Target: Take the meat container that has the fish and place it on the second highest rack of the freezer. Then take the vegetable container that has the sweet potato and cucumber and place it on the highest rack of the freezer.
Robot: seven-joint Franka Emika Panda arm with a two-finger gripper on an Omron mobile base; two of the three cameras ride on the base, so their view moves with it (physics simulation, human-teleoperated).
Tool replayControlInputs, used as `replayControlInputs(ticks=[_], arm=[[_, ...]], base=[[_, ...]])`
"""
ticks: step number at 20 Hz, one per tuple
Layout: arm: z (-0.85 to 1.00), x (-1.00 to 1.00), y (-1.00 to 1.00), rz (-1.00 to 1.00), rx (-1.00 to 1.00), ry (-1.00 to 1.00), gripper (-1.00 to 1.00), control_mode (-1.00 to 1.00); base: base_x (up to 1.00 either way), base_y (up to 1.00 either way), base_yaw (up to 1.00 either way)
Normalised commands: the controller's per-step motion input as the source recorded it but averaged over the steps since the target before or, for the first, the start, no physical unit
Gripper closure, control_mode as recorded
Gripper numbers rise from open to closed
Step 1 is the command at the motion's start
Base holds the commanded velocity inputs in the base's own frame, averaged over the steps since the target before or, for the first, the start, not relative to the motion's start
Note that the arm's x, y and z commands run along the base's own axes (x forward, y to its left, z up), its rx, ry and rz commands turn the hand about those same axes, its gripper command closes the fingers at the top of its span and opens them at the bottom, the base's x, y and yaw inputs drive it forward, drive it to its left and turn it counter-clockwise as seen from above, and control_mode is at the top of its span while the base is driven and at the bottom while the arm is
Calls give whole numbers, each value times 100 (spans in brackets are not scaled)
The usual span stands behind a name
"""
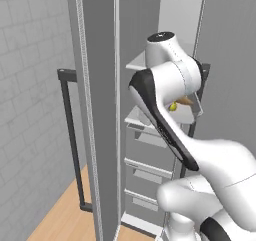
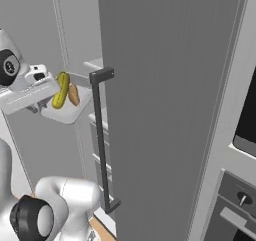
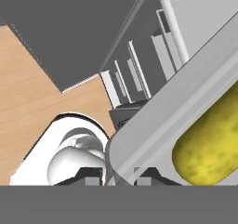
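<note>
The vegetable container point(image 2: 65, 116) hangs in the air at the open freezer point(image 1: 150, 135), roughly level with its upper shelves, clamped at one rim by the hand point(image 2: 37, 85), whose fingers are drawn narrow on the wall of the tray. The tray lies roughly flat, its far end reaching toward the shelves. Inside it the cucumber point(image 2: 61, 90) and the sweet potato point(image 2: 73, 94) lie side by side along the tray's length, touching.

flat even rendered light, soft faint shadows, no glare, slightly soft low-resolution edges
</note>
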Motion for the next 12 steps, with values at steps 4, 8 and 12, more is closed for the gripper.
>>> replayControlInputs(ticks=[4, 8, 12], arm=[[22, 100, 28, -11, 12, -11, 100, -100], [29, 92, 31, -3, 10, -14, 100, -100], [61, 99, -4, 0, 9, -11, 100, -100]], base=[[0, 0, 0], [0, 0, 0], [0, 0, 0]])
